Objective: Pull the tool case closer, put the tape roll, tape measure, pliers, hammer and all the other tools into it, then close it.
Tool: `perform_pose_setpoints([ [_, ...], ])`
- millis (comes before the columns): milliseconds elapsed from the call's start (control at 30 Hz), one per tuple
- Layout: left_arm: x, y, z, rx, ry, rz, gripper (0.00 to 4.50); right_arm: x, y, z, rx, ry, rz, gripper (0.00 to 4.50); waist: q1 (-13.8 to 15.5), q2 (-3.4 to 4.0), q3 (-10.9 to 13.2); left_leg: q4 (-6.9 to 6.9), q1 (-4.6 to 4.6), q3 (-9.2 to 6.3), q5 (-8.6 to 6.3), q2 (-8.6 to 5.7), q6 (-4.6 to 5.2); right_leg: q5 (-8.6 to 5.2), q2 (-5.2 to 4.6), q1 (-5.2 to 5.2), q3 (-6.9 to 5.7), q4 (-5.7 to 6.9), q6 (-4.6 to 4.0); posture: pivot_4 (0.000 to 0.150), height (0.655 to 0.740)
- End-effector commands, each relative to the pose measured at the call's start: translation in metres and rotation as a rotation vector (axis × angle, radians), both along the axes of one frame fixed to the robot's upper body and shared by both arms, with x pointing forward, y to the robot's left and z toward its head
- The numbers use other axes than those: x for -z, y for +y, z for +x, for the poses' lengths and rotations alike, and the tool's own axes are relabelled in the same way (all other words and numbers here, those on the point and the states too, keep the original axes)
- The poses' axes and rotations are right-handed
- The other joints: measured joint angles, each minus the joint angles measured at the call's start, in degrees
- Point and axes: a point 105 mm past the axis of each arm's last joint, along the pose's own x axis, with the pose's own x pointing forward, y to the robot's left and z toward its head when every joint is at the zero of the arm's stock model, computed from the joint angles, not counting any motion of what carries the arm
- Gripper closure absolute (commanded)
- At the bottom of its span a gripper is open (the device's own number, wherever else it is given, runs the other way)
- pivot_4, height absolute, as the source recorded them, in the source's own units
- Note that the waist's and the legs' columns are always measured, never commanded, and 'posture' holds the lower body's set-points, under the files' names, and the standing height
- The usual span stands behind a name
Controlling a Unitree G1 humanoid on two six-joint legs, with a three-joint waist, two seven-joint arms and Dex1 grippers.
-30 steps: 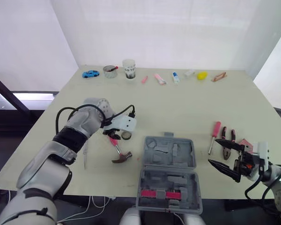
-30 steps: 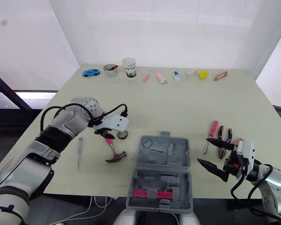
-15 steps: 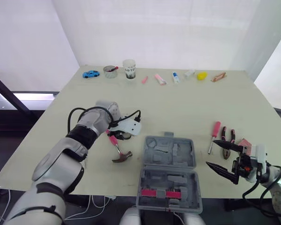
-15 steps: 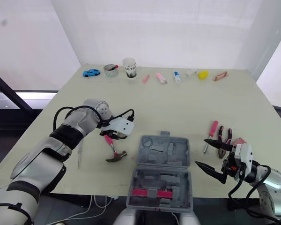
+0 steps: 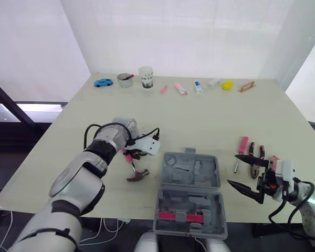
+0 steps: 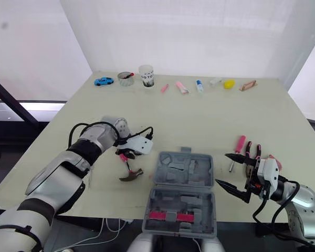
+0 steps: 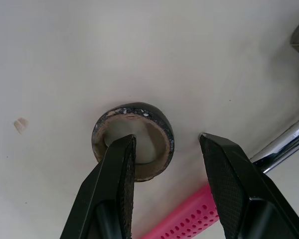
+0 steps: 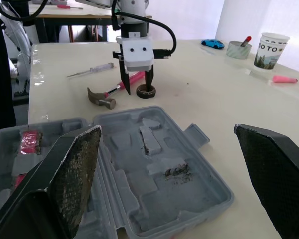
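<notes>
Left wrist view: left tool (image 7: pixel 167 141), spread open, straddles a wall of the tape roll (image 7: pixel 139 110), flat on the table (image 7: pixel 65 59) beside the hammer (image 7: pixel 184 219); next, pinch shut, then lift toward the tool case (image 5: pixel 189 181)

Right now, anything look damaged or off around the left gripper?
Only the tape roll: its top rim is scuffed with pale flecks, its inner core looks frayed. A small pale scrap lies on the table near it.
</notes>
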Motion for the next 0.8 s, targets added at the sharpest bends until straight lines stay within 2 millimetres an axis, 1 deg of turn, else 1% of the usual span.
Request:
perform_pose_setpoints([
  [33, -0.001, -0.002, 0.004, 0.029, -0.017, 0.025, 2.32, -0.012, 0.003, -0.002, -0.015, -0.045, -0.008, 0.0, 0.0, 0.0, 0.0, 0.0, 0.01, 0.0, 0.0, 0.0, 0.0, 0.0, 0.0, 0.0, 0.0, 0.02, 0.0, 0.15, 0.74],
  [133, 0.001, -0.004, 0.005, 0.041, -0.014, 0.031, 3.08, -0.014, 0.005, -0.002, -0.02, -0.045, -0.011, 0.0, 0.0, 0.04, 0.0, 0.05, 0.02, -0.04, 0.0, 0.0, 0.0, 0.0, 0.0, 0.03, -0.03, 0.06, 0.0, 0.15, 0.74],
  [233, 0.004, -0.003, 0.003, 0.045, 0.01, 0.04, 4.47, -0.014, 0.006, -0.002, -0.031, -0.051, -0.044, 0.0, 0.2, 0.12, -0.1, 0.14, 0.04, -0.09, 0.01, -0.03, 0.0, 0.0, 0.03, 0.13, 0.01, 0.1, 0.01, 0.15, 0.74],
  [367, 0.002, -0.003, 0.006, 0.054, -0.003, 0.043, 4.47, -0.015, 0.006, -0.006, -0.063, -0.028, -0.056, 0.0, 0.1, 0.12, -0.1, 0.39, 0.01, -0.13, 0.01, -0.03, 0.01, 0.01, 0.13, 0.19, 0.14, 0.15, 0.02, 0.15, 0.74],
  [500, -0.007, -0.007, 0.006, 0.099, -0.008, 0.034, 4.47, -0.02, 0.007, -0.008, -0.082, 0.016, -0.022, 0.0, 0.1, 0.1, -0.1, 0.5, -0.02, -0.13, 0.01, -0.03, 0.01, 0.03, 0.2, 0.2, 0.27, 0.18, 0.05, 0.15, 0.74],
  [567, -0.016, -0.01, 0.006, 0.12, -0.003, 0.031, 4.47, -0.022, 0.008, -0.009, -0.09, 0.032, -0.013, 0.0, 0.1, 0.06, 0.0, 0.51, -0.05, -0.14, 0.01, -0.02, 0.01, 0.04, 0.2, 0.19, 0.26, 0.18, 0.04, 0.15, 0.74],
  [633, -0.031, -0.016, 0.006, 0.144, -0.012, 0.013, 4.47, -0.022, 0.008, -0.009, -0.093, 0.04, -0.018, 0.0, 0.0, 0.0, 0.0, 0.51, -0.09, -0.14, 0.01, -0.03, 0.01, 0.04, 0.21, 0.18, 0.26, 0.17, 0.03, 0.15, 0.74],
  [700, -0.041, -0.02, 0.005, 0.16, -0.019, -0.001, 4.47, -0.022, 0.008, -0.01, -0.093, 0.043, -0.022, 0.0, 0.0, -0.03, 0.0, 0.51, -0.13, -0.13, 0.0, -0.02, 0.01, 0.04, 0.21, 0.17, 0.27, 0.13, 0.04, 0.15, 0.74],
  [800, -0.056, -0.034, 0.001, 0.2, -0.031, -0.029, 4.47, -0.024, 0.003, -0.009, -0.082, 0.046, -0.027, 0.0, 0.0, -0.02, 0.0, 0.5, -0.15, -0.13, 0.0, -0.02, 0.01, 0.03, 0.21, 0.17, 0.26, 0.08, 0.05, 0.15, 0.74],
])
